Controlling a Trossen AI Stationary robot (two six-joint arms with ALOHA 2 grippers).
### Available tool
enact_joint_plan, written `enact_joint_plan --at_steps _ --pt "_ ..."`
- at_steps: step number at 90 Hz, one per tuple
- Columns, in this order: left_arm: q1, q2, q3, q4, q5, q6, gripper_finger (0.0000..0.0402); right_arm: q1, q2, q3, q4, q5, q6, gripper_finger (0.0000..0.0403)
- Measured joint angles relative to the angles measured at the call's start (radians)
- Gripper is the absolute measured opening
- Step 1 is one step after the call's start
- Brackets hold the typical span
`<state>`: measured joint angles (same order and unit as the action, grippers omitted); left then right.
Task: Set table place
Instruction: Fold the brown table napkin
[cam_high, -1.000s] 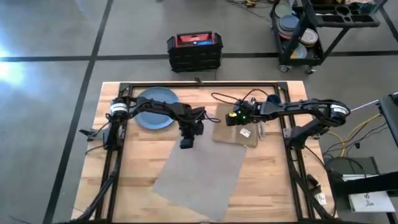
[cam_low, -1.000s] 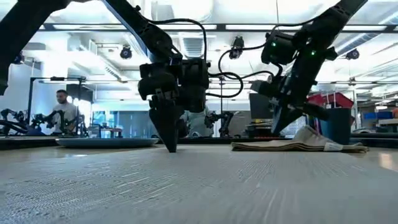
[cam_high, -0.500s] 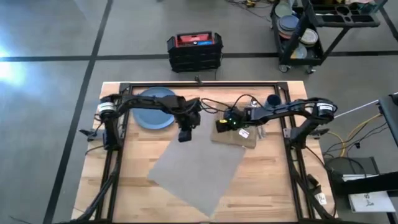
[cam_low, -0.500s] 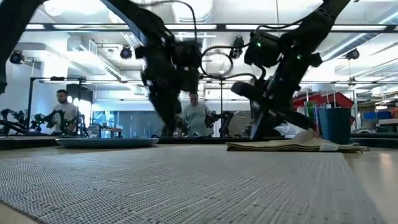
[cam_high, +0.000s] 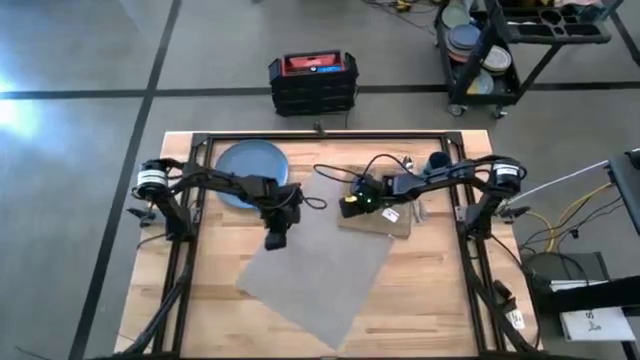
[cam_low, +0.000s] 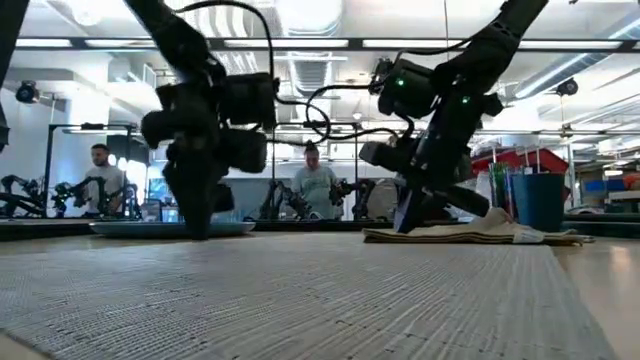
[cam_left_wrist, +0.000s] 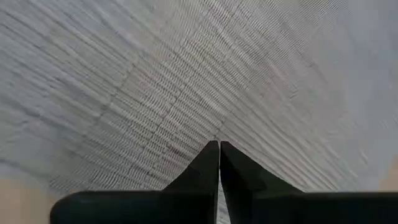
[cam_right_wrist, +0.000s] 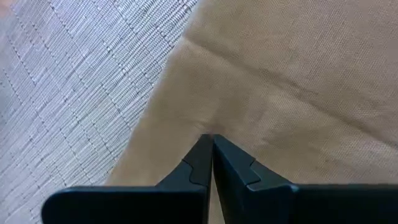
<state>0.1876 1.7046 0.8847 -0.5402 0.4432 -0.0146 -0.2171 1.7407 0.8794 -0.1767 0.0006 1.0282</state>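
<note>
Dragging the grey placemat (cam_high: 318, 272) leftward across the bench (cam_high: 225, 262), the left fingers (cam_high: 275, 240) are pressing on its surface while the right fingers (cam_high: 346, 208), clenched, are pressing the napkin (cam_high: 392, 222) beside it, so the plate (cam_high: 248, 172) is waiting unplaced.

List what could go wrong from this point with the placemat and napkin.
1. The left gripper presses shut fingers on the skewed placemat; dragging might bunch it or leave it crooked.
2. The right gripper has shut fingers on the napkin edge where it meets the placemat; a push could slide the napkin over it or unfold it.
3. The cutlery lies beside the napkin; shifting the napkin may scatter it.
</note>
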Motion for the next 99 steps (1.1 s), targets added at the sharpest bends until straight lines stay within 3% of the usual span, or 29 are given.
enact_joint_plan --at_steps 70,89,99 --pt "0.005 0.011 -0.03 0.088 0.025 0.009 0.0 0.16 0.208 0.335 -0.006 -0.136 -0.034 0.0" --pt "0.005 0.011 -0.03 0.088 0.026 0.009 0.0 0.171 0.192 0.39 -0.019 -0.134 -0.059 0.0" --pt "0.007 0.005 -0.031 0.086 0.048 0.005 0.0 0.171 0.143 0.433 -0.088 -0.077 -0.102 0.0"
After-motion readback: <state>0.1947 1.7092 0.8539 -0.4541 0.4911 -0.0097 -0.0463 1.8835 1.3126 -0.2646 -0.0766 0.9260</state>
